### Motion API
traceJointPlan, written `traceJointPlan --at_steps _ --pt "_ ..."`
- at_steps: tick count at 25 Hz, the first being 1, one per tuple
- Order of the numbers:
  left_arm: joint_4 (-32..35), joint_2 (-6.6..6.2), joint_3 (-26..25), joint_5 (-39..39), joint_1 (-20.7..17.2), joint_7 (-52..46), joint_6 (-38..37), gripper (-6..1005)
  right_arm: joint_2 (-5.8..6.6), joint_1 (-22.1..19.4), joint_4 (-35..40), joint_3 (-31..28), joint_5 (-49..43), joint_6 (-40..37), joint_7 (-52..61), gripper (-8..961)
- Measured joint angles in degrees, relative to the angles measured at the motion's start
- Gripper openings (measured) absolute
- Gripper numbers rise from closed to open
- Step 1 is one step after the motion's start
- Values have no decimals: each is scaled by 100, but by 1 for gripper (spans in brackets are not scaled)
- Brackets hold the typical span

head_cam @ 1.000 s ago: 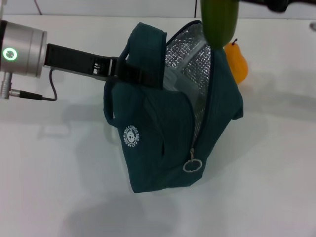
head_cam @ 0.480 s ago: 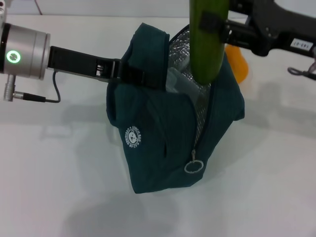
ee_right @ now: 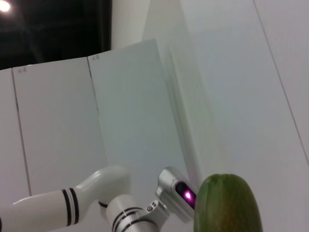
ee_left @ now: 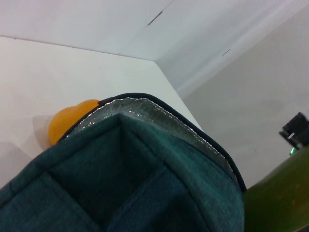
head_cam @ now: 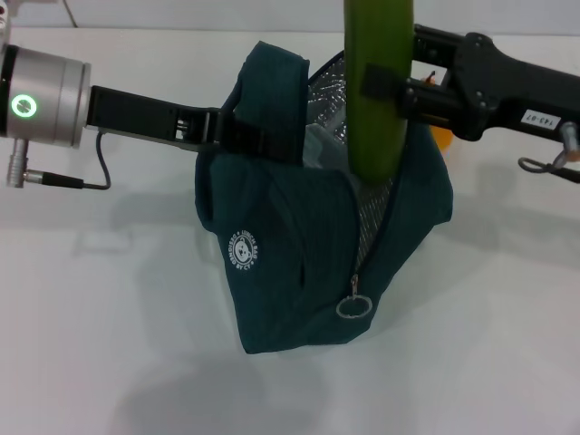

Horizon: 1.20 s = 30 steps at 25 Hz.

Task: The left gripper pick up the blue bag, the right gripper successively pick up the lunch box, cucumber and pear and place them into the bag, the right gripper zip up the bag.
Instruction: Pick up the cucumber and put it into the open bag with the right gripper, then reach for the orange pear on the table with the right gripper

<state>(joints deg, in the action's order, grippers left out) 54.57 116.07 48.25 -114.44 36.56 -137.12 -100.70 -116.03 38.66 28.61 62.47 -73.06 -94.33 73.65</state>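
The blue bag (head_cam: 299,245) stands on the white table with its silver-lined mouth open; it also shows in the left wrist view (ee_left: 145,183). My left gripper (head_cam: 227,132) is shut on the bag's strap and holds it up. My right gripper (head_cam: 388,86) is shut on the green cucumber (head_cam: 376,118), held upright with its lower end in the bag's mouth. The cucumber also shows in the left wrist view (ee_left: 282,198) and the right wrist view (ee_right: 227,205). A pale lunch box (head_cam: 319,145) shows inside the bag. The orange pear (ee_left: 72,120) lies behind the bag, mostly hidden in the head view.
The bag's zipper is open, with its ring pull (head_cam: 353,306) hanging low on the front. A cable (head_cam: 95,172) hangs under my left arm. The white table (head_cam: 109,344) has bare surface in front and to both sides of the bag.
My right gripper has come down and leftward with the cucumber, whose lower end now sits in the bag's mouth. The right arm now covers most of the pear. The left gripper holds still.
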Motion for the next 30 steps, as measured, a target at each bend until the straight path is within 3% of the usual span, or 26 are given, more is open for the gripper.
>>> traceJointPlan --at_steps 23,30 --pt "-8 3 0 -2 -15 1 17 39 13 -98 -207 353 163 93 -211 759" --pt "-8 3 1 -5 -33 1 15 39 88 -247 -129 -57 268 317 -173 886"
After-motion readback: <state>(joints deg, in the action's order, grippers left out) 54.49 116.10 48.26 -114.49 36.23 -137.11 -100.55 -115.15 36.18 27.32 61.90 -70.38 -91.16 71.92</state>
